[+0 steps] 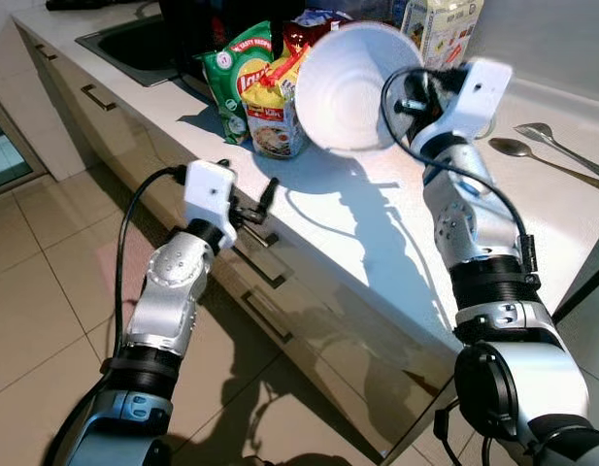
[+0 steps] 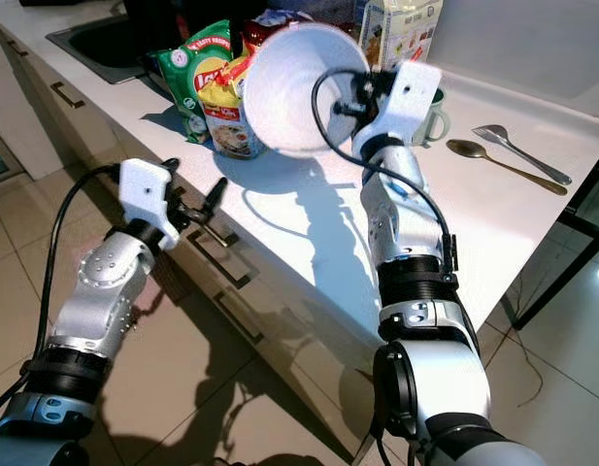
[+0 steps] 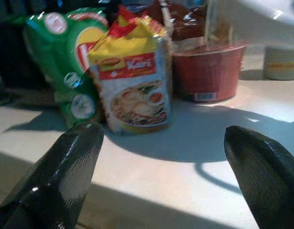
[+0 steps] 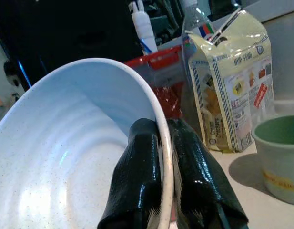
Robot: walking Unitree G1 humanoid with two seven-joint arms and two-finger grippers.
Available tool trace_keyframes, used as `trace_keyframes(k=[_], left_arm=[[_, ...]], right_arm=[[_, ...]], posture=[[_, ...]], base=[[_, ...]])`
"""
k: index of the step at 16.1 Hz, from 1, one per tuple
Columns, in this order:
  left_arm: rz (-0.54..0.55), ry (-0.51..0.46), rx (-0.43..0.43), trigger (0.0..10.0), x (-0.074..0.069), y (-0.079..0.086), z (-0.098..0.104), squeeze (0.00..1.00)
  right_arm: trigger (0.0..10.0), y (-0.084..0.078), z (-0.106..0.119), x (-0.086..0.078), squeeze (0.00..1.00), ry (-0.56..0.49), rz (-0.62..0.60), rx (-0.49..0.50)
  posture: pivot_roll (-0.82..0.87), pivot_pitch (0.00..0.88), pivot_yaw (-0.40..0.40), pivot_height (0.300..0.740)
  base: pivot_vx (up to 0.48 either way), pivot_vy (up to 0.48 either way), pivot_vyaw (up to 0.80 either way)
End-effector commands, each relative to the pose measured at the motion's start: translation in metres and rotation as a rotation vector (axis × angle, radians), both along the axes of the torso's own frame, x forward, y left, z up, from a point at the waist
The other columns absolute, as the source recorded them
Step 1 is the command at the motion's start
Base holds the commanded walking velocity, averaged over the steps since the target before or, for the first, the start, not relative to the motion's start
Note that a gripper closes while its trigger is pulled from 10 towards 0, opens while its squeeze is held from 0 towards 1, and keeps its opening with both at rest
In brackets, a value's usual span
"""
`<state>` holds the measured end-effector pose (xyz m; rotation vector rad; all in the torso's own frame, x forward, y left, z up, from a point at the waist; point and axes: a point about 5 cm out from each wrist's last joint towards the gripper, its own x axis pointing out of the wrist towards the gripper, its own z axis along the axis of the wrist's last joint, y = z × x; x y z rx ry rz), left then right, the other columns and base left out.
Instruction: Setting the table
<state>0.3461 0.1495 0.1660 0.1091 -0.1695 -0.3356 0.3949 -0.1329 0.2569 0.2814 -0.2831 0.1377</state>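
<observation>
Right wrist view: right hand clamped on white bowl rim; left hand fingers apart by counter.

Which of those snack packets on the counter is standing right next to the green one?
The yellow noodle packet with a red label and a noodle picture; it stands against the green chip bag, in front of the darker red packet.

Glossy white speckled ceramic bowl — ribbed inside; shiny crinkled plastic snack packets; polished metal spoons upper right.
</observation>
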Motion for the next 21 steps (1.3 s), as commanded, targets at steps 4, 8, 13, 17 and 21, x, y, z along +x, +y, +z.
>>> trace_keyframes(k=[4, 8, 13, 17, 21], left_arm=[[0.054, 0.024, -0.077, 10.0, 0.002, 0.017, 0.004, 0.0], [0.126, 0.063, -0.128, 10.0, -0.004, 0.046, 0.001, 0.0], [0.192, 0.094, -0.156, 10.0, -0.015, 0.078, -0.006, 0.0], [0.233, 0.1, -0.167, 10.0, -0.027, 0.097, -0.012, 0.0], [0.242, 0.101, -0.181, 10.0, -0.034, 0.099, -0.017, 0.0]], right_arm=[[0.0, -0.002, 0.016, -0.003, 0.0, -0.055, 0.011, -0.008], [0.0, -0.041, -0.005, -0.005, 0.0, -0.008, -0.095, -0.106], [0.0, -0.064, -0.023, -0.011, 0.0, 0.035, -0.167, -0.162], [0.0, -0.07, -0.017, -0.018, 0.0, -0.026, -0.188, -0.193], [0.0, -0.067, -0.006, -0.023, 0.0, -0.072, -0.174, -0.215]], posture=[[0.02, 0.027, 0.072, 0.74], [0.03, 0.025, 0.064, 0.74], [0.03, 0.019, 0.056, 0.74], [0.03, 0.008, 0.046, 0.74], [0.03, 0.0, 0.032, 0.74]], base=[[0.0, 0.0, 0.0], [0.0, 0.0, 0.0], [0.0, 0.0, 0.0], [0.0, 0.0, 0.0], [0.0, 0.0, 0.0]])
